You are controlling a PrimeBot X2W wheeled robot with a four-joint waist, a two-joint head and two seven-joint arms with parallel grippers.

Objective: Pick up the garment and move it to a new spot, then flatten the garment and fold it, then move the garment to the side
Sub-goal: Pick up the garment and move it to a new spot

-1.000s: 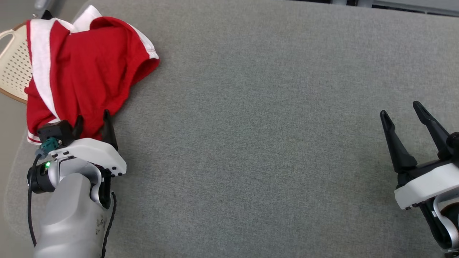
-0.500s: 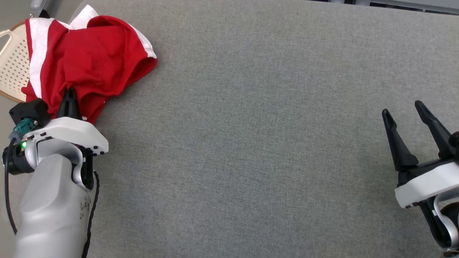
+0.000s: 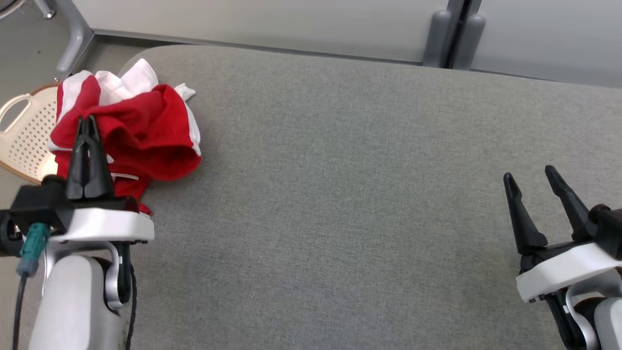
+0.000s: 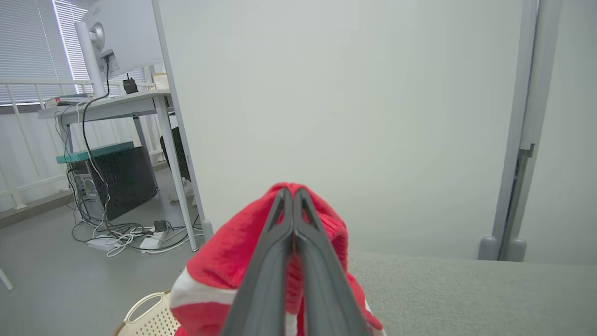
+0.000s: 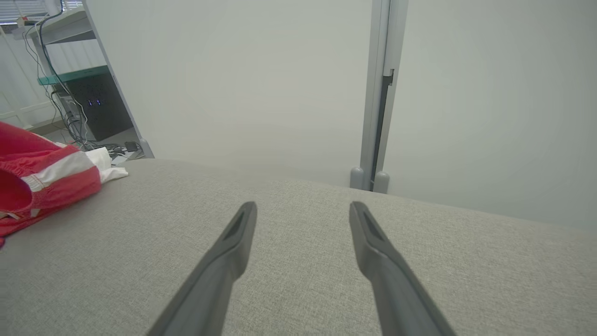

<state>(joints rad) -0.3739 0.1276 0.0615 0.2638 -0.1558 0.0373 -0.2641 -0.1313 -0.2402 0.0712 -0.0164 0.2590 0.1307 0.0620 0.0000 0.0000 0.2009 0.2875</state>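
Left end effector (image 3: 87,124) clamps a fold of the limp, likely light red-and-white garment (image 3: 150,131) beside the basket (image 3: 24,141) — right end effector (image 3: 529,174) gapes empty.

Before me lies a wide grey fabric-covered table (image 3: 364,194) with a rounded corner. Just off its left edge I see a cream perforated plastic basket (image 3: 24,141) with a handle slot. Behind the table's far edge stand pale grey wall panels (image 3: 252,22), joined by a grey upright post (image 3: 454,36). Beyond the table's far left corner I make out a white desk (image 4: 107,101) bearing a monitor (image 4: 125,32), a black computer tower (image 4: 120,181) beneath, and tangled cables (image 4: 119,231) on the floor.
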